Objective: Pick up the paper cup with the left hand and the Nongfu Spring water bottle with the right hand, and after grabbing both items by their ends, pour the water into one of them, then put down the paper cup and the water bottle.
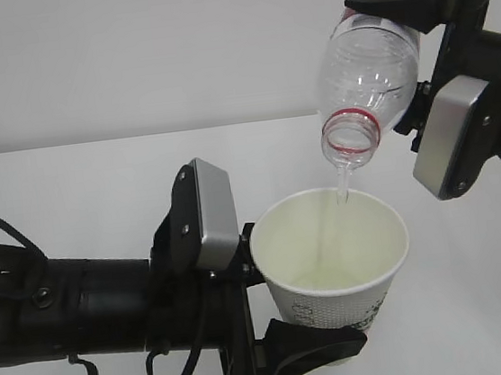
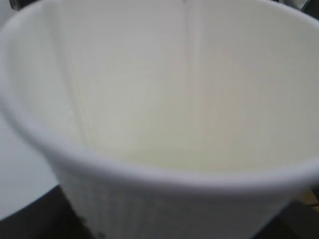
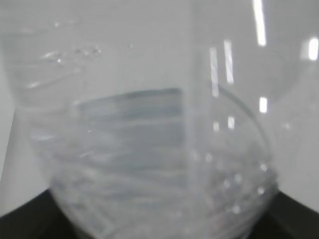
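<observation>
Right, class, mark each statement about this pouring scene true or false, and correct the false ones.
1. The water bottle is tipped mouth-down above the paper cup. True.
2. The bottle wears a cap. False: its mouth is open, with only a red neck ring.
3. A thin stream of water runs from the bottle into the cup. True.
4. The cup stands alone on the table. False: the left gripper holds it.
5. The right gripper holds the bottle by its neck. False: it grips the far end, away from the mouth.
</observation>
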